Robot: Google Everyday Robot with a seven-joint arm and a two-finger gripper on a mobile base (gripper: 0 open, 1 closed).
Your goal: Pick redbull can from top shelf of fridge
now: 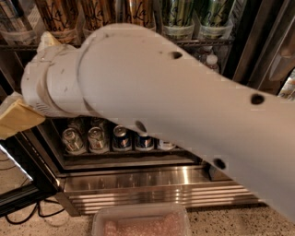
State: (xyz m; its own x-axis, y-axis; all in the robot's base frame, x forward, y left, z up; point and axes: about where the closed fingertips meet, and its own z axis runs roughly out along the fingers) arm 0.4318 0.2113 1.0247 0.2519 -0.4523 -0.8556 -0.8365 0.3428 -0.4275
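The fridge (pixel 152 184) shows its stainless steel base and dark wire racks. The top shelf (pixel 203 42) runs along the top of the view, with clear trays of tall slim gold cans (pixel 60 14) and green cans (pixel 177 11). I cannot pick out a redbull can on it. My white arm (pixel 152 97) covers most of the view. My gripper (pixel 16 119) shows only as a tan part at the far left edge, below the top shelf and in front of the fridge's left side.
A lower rack holds a row of short cans, silver ones (pixel 73 139) and blue-and-silver ones (pixel 122 137). A clear plastic box (pixel 140 221) sits on the speckled floor in front. A black door frame (pixel 27 191) and cables (pixel 41 209) lie at lower left.
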